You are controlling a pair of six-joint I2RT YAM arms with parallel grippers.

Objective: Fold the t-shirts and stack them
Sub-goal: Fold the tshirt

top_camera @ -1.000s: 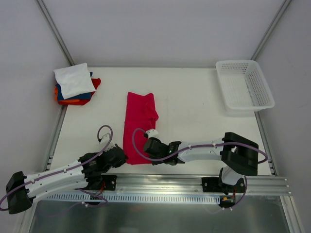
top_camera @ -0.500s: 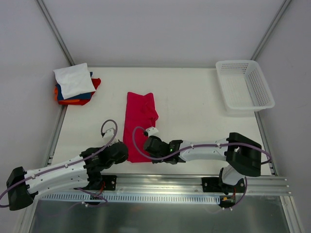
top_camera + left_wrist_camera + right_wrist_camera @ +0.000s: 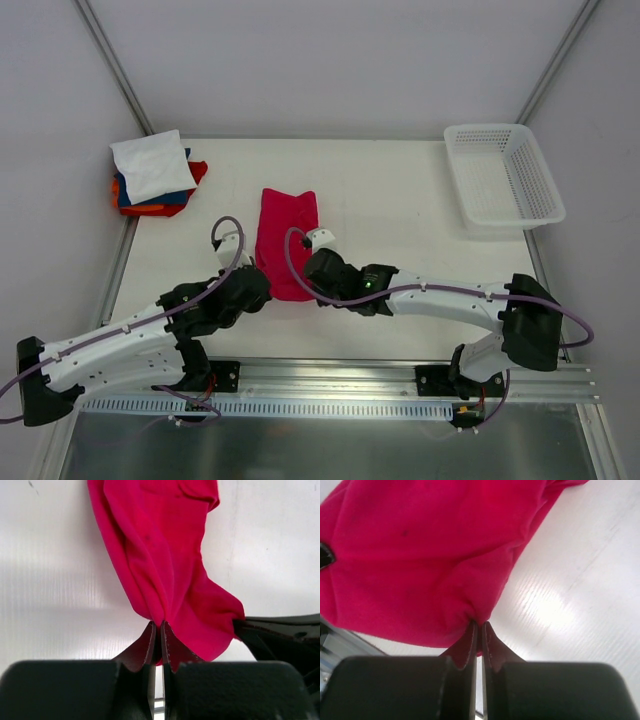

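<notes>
The left hand (image 3: 159,630) and right hand (image 3: 479,627) are each clamping a near corner of the red shirt (image 3: 287,228), which is lying lengthwise on the table (image 3: 400,210), stretching away from both arms.

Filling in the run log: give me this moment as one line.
step: fold | left gripper: shut on red t-shirt, near edge | right gripper: shut on same edge | folded t-shirts stack: far-left corner

White table (image 3: 400,190): crimson shirt (image 3: 285,235) centre, folded shirt stack (image 3: 153,175) far-left, mesh basket (image 3: 505,180) far-right.
</notes>
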